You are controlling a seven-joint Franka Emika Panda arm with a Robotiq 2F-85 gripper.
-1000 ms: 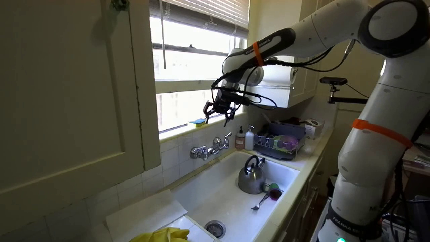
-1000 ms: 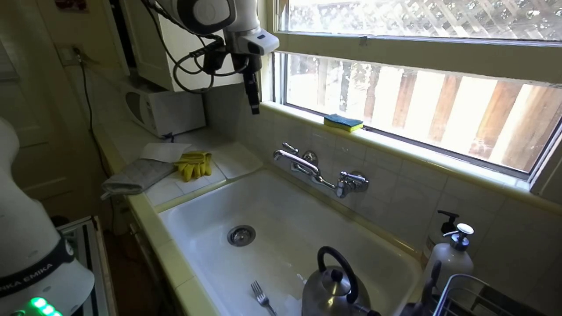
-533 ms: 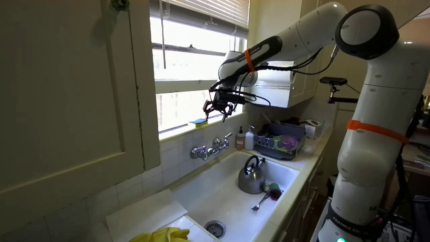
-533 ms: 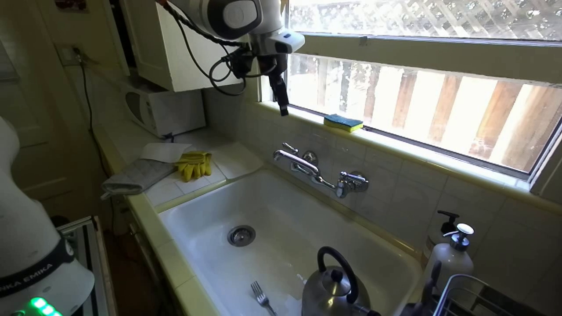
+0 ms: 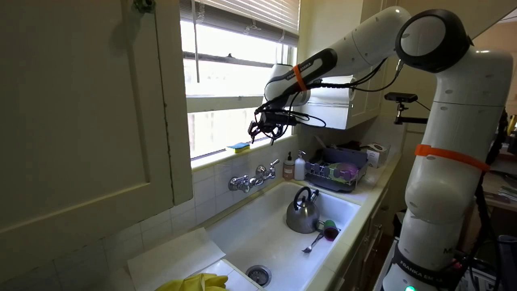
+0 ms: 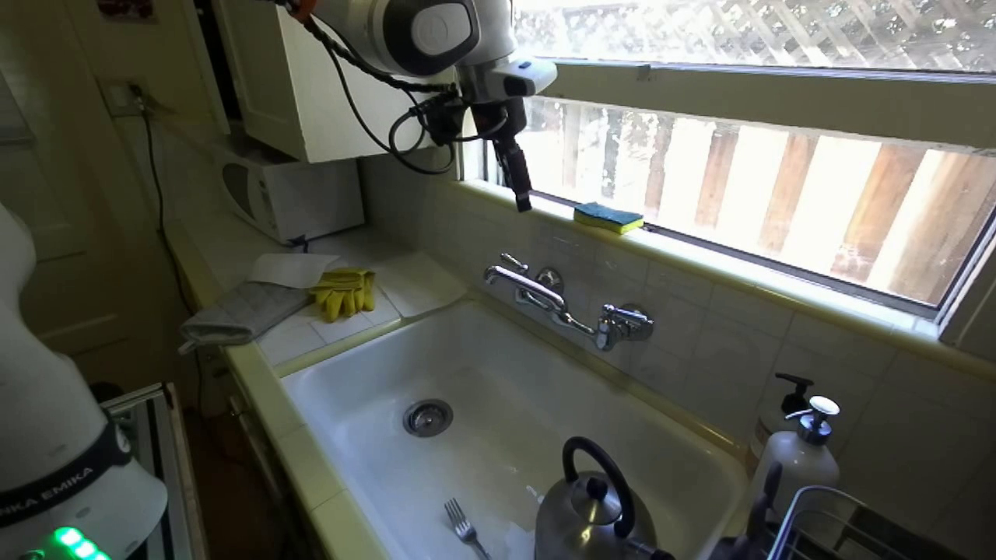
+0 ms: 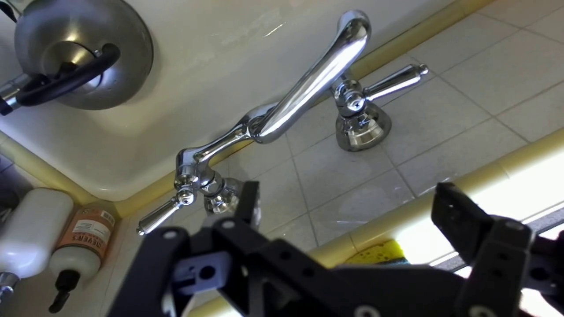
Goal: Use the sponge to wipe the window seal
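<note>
In an exterior view, the arm reaches toward the window, whose upper part is covered by blinds. The claw points down, spread, near the sponge. Blue above and yellow beneath, the sponge lies on the window seal. Below it, a faucet juts from the tiled wall, and the sink holds a kettle, a fork and a cup.

In an exterior view, the claw hangs slightly tilted, a gap between it and the sponge; it is seen edge-on here, so its spread cannot be judged from this side. Yellow gloves and a grey cloth lie on the counter, with a white appliance farther back.

In the wrist view, the claw's fingers stand wide apart, the faucet showing past them. Low in the view, between them, the sponge is partly hidden behind the claw's body, its yellow side in sight. The window seal runs as a bright strip at the right. The kettle sits at the upper left.
</note>
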